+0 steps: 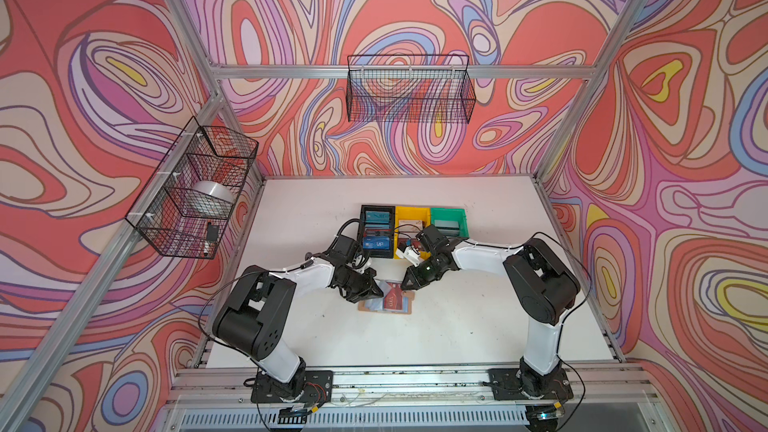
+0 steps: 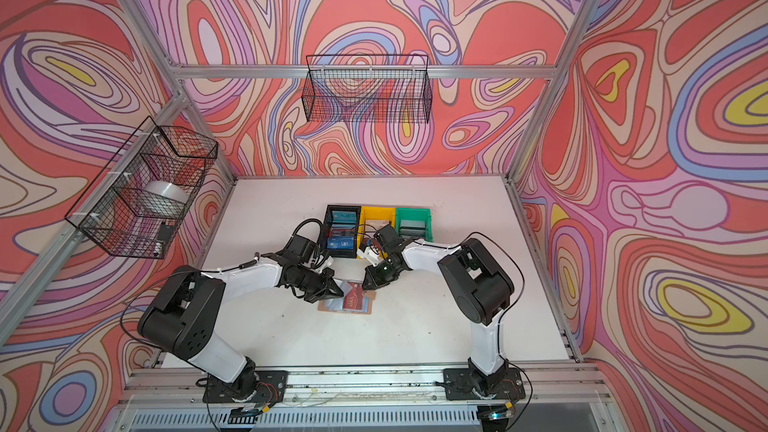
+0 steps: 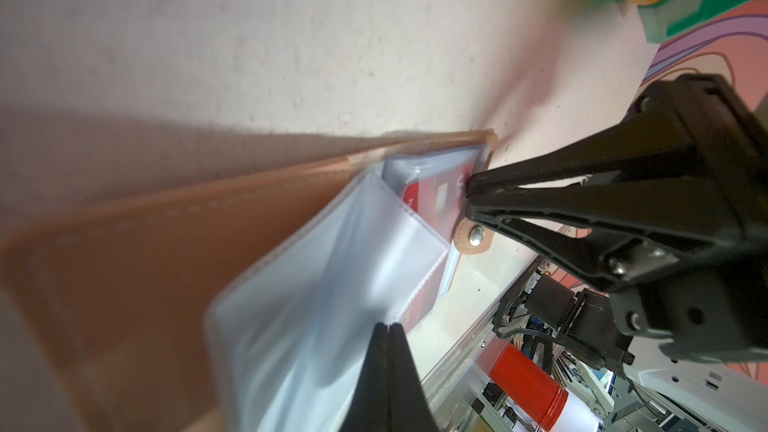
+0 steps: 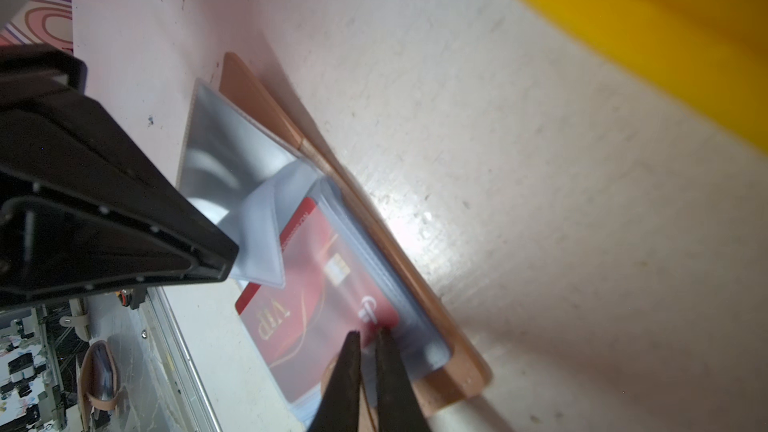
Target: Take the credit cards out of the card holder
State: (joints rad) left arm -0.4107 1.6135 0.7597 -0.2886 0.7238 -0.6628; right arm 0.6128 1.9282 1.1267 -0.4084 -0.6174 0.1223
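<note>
the card holder [image 1: 406, 309] lies open on the white surface [image 1: 478, 326] near the middle, straight toward 6 o'clock from a row of three bins: black [image 1: 362, 222], yellow [image 1: 411, 214] and green [image 1: 449, 214]. the left arm [image 1: 307, 272] reaches it from 9 o'clock and the right arm [image 1: 478, 257] from 2 o'clock, so the two sets of jaws almost meet over the holder. the left jaws are pressed fully together on the corner of a clear sleeve page [image 3: 332, 284], which they hold lifted and bent up off the tan cover. the right jaws are nearly closed, with only a sliver of gap, pinching the edge of the dark red card [image 4: 316, 292] at the end by the snap tab [image 3: 476, 236]; i cannot tell whether a layer of plastic is caught in that pinch too. the red card lies flat on the holder's 3 o'clock half, its "vip" end inside the sleeve. a blue card [image 1: 378, 243] with white lettering rests in the black bin.
</note>
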